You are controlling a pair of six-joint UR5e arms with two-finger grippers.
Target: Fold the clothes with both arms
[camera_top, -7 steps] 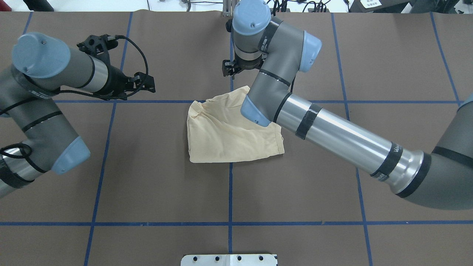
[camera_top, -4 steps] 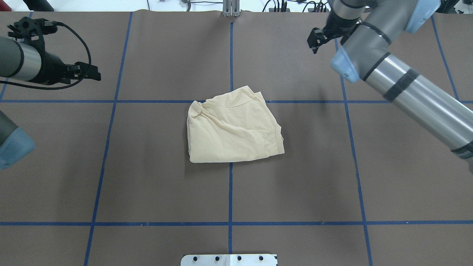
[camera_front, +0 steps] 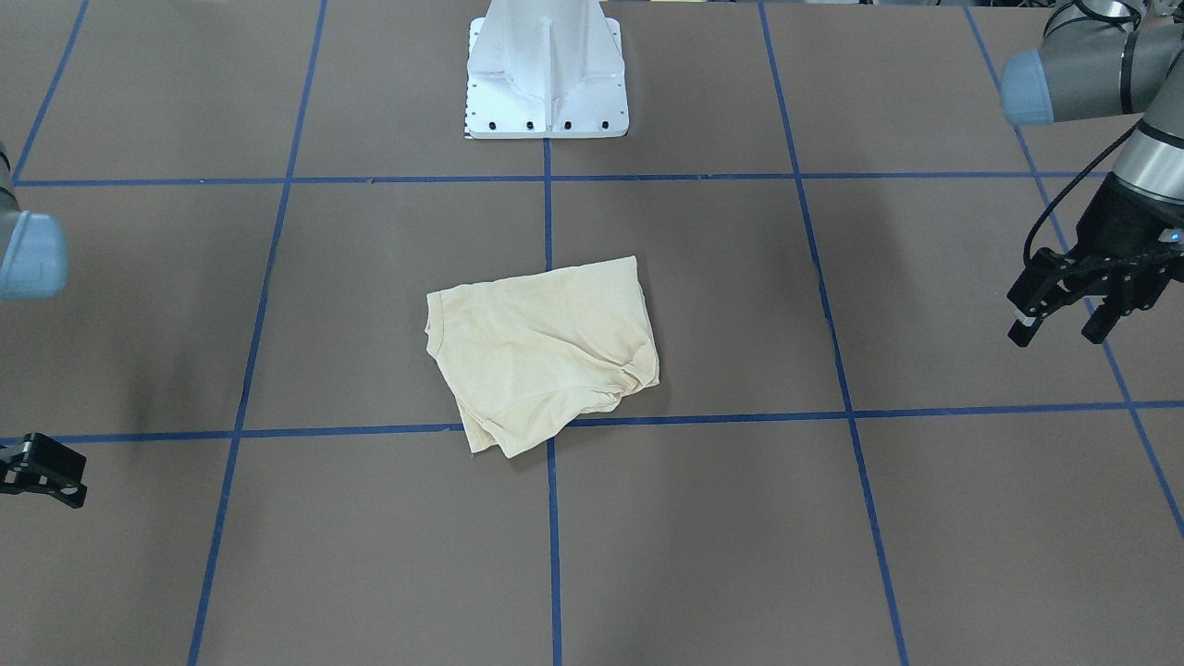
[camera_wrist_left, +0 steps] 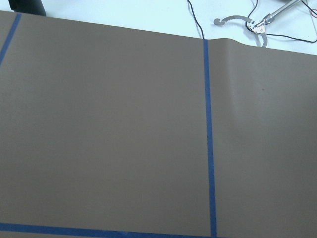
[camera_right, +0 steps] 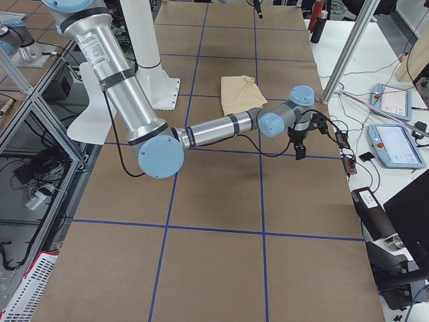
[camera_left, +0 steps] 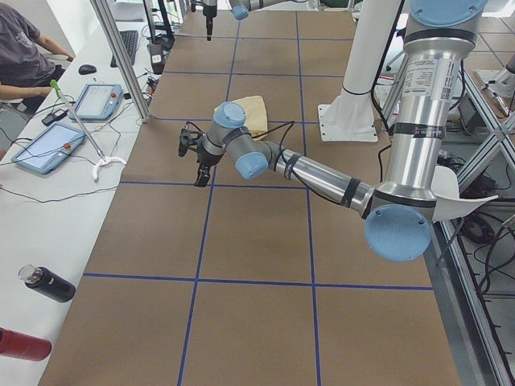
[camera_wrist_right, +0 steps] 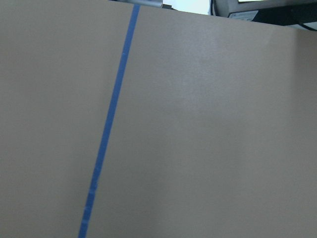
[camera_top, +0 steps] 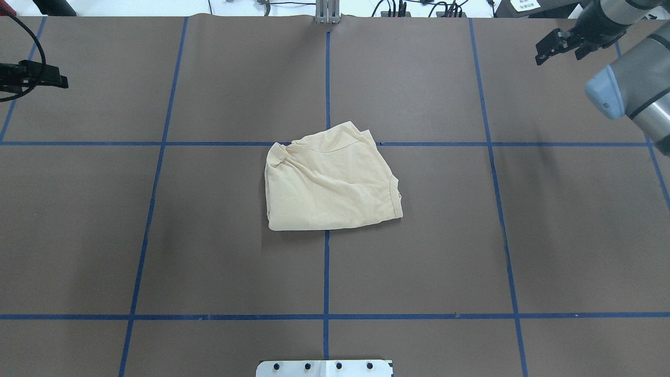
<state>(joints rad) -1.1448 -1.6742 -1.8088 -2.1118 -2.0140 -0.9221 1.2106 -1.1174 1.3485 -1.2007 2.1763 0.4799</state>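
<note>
The pale cream-yellow shirt (camera_top: pixel 330 180) lies folded into a compact bundle at the table's middle, also in the front-facing view (camera_front: pixel 541 351); no print or label shows. My left gripper (camera_front: pixel 1056 335) hangs open and empty well off to the shirt's side, near the table's left end (camera_top: pixel 55 81). My right gripper (camera_top: pixel 557 53) is open and empty at the far right, partly cut off in the front-facing view (camera_front: pixel 42 470). Neither touches the shirt. Both wrist views show mostly brown table cover and blue tape.
The white pedestal base (camera_front: pixel 546 83) stands at the robot's edge of the table. Blue tape lines (camera_top: pixel 326 272) grid the brown cover. Side benches hold tablets (camera_left: pixel 48 145), bottles (camera_left: pixel 48 283) and cables; a seated person (camera_left: pixel 20 48) is at the left end.
Both arms have swung away from the shirt, the right one from over it to the far right, the left one further left. The shirt has not moved.
</note>
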